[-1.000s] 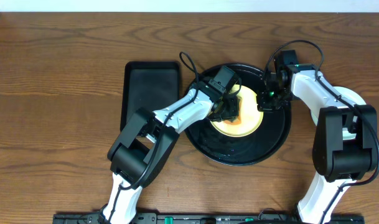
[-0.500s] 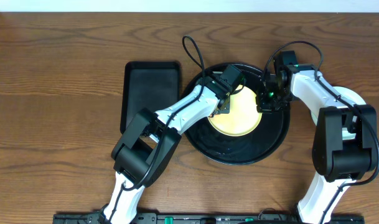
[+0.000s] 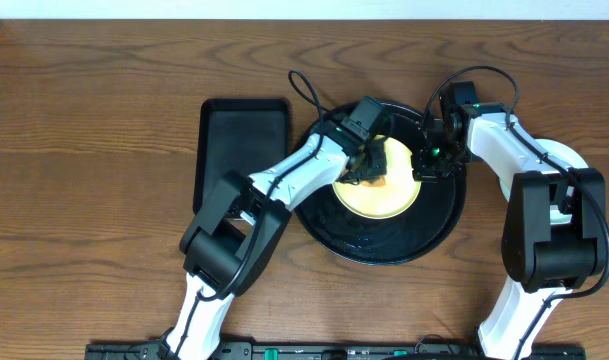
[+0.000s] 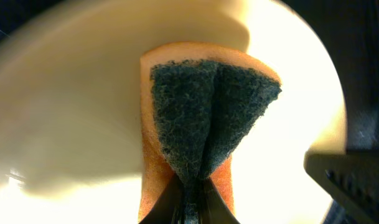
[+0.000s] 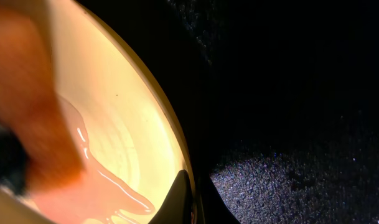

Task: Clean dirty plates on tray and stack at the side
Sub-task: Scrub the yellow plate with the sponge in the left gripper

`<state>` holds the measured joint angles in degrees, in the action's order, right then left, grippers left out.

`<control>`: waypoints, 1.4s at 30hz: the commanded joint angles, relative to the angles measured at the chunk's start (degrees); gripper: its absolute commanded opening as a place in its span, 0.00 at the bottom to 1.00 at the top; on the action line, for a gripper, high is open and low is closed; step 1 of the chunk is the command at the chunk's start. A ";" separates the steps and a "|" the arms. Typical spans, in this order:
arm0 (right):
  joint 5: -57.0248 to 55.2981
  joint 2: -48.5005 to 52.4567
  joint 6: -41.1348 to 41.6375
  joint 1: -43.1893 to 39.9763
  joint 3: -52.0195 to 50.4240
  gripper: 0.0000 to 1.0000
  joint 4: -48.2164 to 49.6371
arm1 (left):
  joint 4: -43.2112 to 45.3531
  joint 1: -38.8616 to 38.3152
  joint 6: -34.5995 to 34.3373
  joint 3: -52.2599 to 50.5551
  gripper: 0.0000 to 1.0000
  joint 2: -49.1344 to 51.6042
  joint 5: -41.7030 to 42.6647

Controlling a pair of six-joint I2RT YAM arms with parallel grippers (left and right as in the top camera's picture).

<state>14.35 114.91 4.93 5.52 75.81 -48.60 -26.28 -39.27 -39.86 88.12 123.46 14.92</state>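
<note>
A pale yellow plate [image 3: 384,195] lies in the round black tray [image 3: 439,225]. My left gripper [image 3: 367,165] is shut on an orange sponge [image 3: 380,172] with a dark scouring face [image 4: 208,106] and presses it onto the plate's middle. My right gripper [image 3: 422,166] is shut on the plate's right rim [image 5: 177,146], one finger inside and one outside. A reddish-brown wet smear [image 5: 111,183] runs across the plate near that rim. Pale plates [image 3: 572,160] lie on the table at the right, mostly hidden under my right arm.
A smaller rectangular black tray [image 3: 239,150] lies left of the round tray, beside my left arm. The round tray's glossy floor [image 5: 289,93] shows right of the plate. Bare wooden table [image 3: 84,200] surrounds both trays.
My left gripper swung the sponge up toward the plate's far edge, then back down onto the plate. The right gripper and the plate have stayed put.
</note>
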 commanded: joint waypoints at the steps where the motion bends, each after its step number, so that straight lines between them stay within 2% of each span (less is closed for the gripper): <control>1: -0.81 1.40 -0.74 -0.17 0.13 0.01 -0.07 | -0.79 -1.44 -2.29 -0.39 0.08 1.29 5.75; 4: -0.79 1.40 -0.74 -0.17 0.13 0.01 -0.07 | -1.49 -1.49 -2.43 -0.94 0.08 1.29 8.63; 7: -0.79 1.40 -0.74 -0.17 0.13 0.01 -0.09 | -4.61 -0.52 -0.22 -0.94 0.08 1.29 5.99; 14: -0.79 1.38 -0.74 -0.17 0.13 0.01 -0.09 | -12.70 3.48 7.74 -0.94 0.07 1.29 -20.04; 17: -0.79 1.40 -0.76 -0.17 0.13 0.01 -0.02 | -10.01 4.13 12.15 -0.94 0.08 1.29 -24.70; 23: -0.79 1.40 -1.68 -0.17 0.13 0.01 -0.04 | 2.27 3.34 20.46 -0.94 0.08 1.29 -24.79; 27: -0.83 1.38 -2.91 -0.17 0.13 0.01 -0.04 | 7.13 3.32 24.15 -0.94 0.07 1.29 -25.00; 31: -0.81 1.40 -2.89 -0.17 0.13 0.01 -0.02 | 8.46 4.04 25.62 -0.94 0.08 1.29 -30.91; 36: -0.79 1.38 -2.82 -0.17 0.13 0.01 -0.09 | 7.50 4.37 31.93 -0.74 0.08 0.55 -32.65; 40: -0.79 1.40 -2.64 -0.17 0.13 0.01 -0.09 | 5.11 4.37 31.01 -0.74 0.07 -3.13 -32.59; 42: -0.79 1.40 -2.64 -0.17 0.13 0.01 -0.09 | 3.41 4.76 27.65 -0.74 0.08 -6.84 -32.54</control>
<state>16.47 114.91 3.62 5.54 75.81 -47.92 -21.04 -37.34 -10.68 87.24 122.26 -10.31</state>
